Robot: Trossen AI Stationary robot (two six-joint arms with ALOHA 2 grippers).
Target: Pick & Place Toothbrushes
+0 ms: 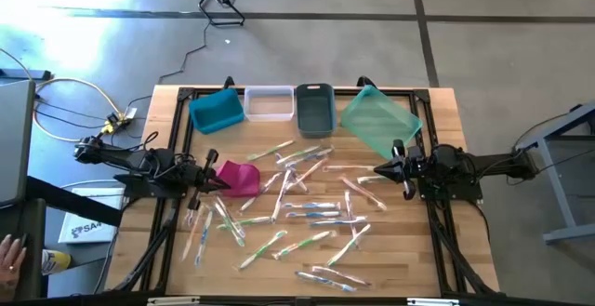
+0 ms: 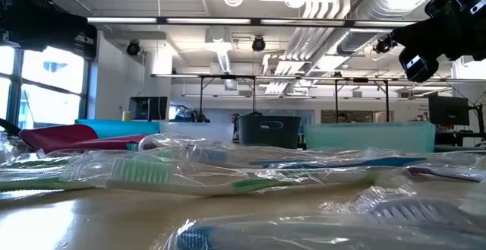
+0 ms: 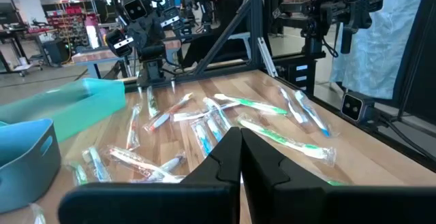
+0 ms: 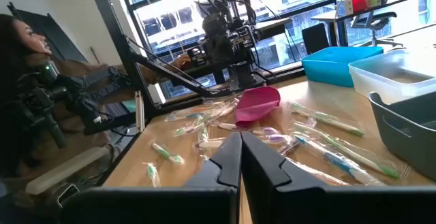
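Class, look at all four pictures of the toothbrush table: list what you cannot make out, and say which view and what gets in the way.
- Exact count of the toothbrushes: high view, too small and overlapping.
- What lies in the dark grey bin: low view, its wall hides the inside.
- Table just under the left gripper: left wrist view, shut fingers cover it.
- Teal bin: right wrist view, cut off by the edge, behind the right gripper.

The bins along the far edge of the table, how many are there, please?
4, in a row: blue bin leftmost, clear bin, grey bin, then tilted teal bin rightmost. None seems hidden.
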